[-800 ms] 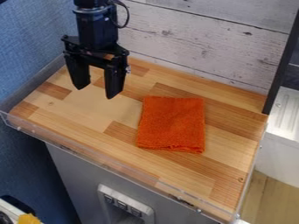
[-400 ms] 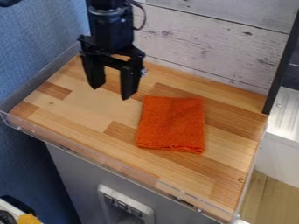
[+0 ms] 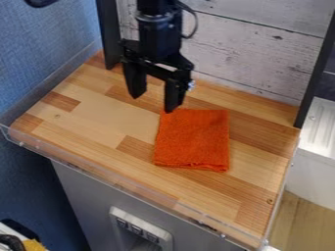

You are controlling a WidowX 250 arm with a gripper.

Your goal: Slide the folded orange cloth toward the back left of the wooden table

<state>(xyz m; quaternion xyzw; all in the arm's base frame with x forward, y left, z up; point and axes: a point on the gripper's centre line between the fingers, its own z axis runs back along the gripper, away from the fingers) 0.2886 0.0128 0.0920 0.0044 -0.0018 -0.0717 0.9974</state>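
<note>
The black gripper [image 3: 152, 102] hangs over the back-left part of the wooden work surface [image 3: 98, 127], its two fingers spread apart with nothing between them. Just below and right of it lies a folded orange cloth [image 3: 192, 139], flat on the wood. The right finger's tip overlaps the cloth's upper left corner in the view; whether they touch, I cannot tell.
A clear raised lip [image 3: 111, 182] runs along the front edge. Whitewashed planks [image 3: 262, 51] stand behind, a blue wall [image 3: 39, 54] at left. Dark upright posts rise at the back left and right. A white unit [image 3: 318, 132] is at the right.
The gripper has moved right, from the left part of the surface to beside the cloth's upper left corner, still open. The cloth has stayed put.
</note>
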